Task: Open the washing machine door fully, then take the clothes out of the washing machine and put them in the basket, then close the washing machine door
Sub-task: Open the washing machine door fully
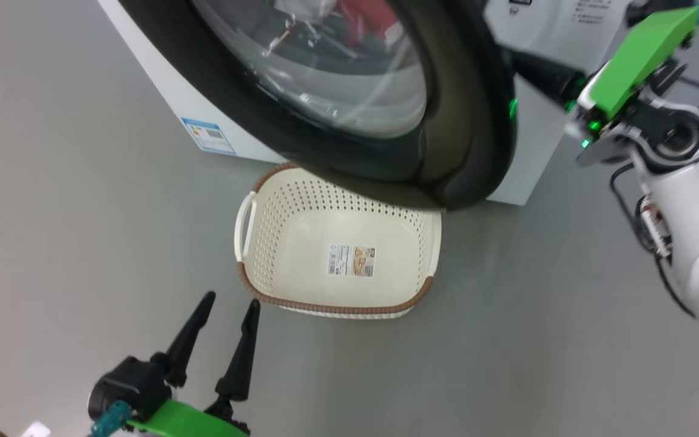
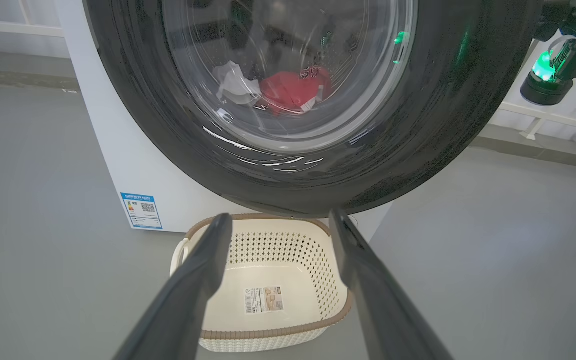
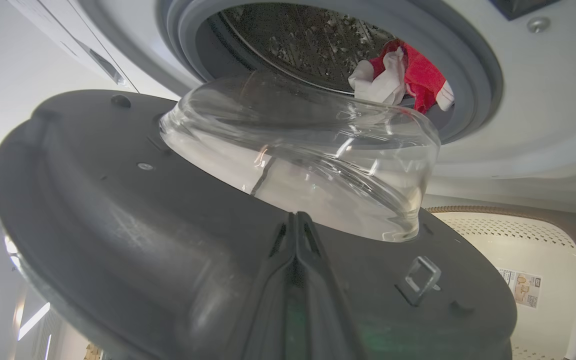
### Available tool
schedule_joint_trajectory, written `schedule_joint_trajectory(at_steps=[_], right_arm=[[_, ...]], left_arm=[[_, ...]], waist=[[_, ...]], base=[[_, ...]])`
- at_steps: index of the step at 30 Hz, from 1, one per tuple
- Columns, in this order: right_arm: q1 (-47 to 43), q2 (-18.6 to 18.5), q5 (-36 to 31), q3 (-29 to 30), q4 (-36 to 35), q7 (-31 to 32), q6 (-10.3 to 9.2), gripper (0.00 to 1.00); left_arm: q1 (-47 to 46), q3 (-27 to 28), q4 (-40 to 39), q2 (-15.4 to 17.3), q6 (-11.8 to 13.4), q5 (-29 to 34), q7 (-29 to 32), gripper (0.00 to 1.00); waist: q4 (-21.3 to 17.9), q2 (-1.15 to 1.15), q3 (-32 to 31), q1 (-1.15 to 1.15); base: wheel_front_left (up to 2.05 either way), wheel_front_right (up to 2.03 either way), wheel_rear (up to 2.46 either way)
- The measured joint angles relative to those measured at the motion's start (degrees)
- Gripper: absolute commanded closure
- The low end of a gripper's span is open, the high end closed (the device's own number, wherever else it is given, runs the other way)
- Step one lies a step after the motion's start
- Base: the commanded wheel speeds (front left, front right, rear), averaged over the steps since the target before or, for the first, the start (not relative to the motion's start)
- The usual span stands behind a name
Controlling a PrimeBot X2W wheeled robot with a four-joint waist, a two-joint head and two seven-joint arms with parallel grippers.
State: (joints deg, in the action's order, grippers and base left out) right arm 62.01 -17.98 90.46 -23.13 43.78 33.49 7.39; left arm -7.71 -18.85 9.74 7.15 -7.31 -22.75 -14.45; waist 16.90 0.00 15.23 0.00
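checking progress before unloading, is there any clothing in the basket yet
No, the basket has just a sticker on its bottom; the clothes lie inside the washing machine.

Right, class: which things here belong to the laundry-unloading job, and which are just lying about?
Job: washing machine door, washing machine, red and white clothes, basket, left gripper, right gripper.
Just there: blue label, basket sticker, white wall rail, grey floor.

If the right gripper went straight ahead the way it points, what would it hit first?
Probably the inner face of the door, near its glass bowl; the gap is unclear.
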Motion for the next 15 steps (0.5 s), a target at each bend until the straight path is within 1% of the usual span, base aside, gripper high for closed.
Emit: schedule_joint_trajectory(at_steps=[5, 15], right_arm=[[-3.8, 1.2, 0.5, -0.6, -2.2, 1.5, 0.00, 1.00], [-11.6, 1.4, 1.5, -1.8, -7.4, 3.3, 0.00, 1.00]], left_arm=[[1.6, -0.1, 0.6, 0.0, 0.0, 0.5, 0.0, 0.00], [4.0, 0.0, 1.4, -0.4, 0.0, 2.0, 0.0, 0.00]], waist=[[0.2, 0.00, -2.3, 0.00], [1.9, 0.00, -6.7, 0.00]], base=[[0.00, 0.00, 0.00], [0.00, 0.00, 0.00]])
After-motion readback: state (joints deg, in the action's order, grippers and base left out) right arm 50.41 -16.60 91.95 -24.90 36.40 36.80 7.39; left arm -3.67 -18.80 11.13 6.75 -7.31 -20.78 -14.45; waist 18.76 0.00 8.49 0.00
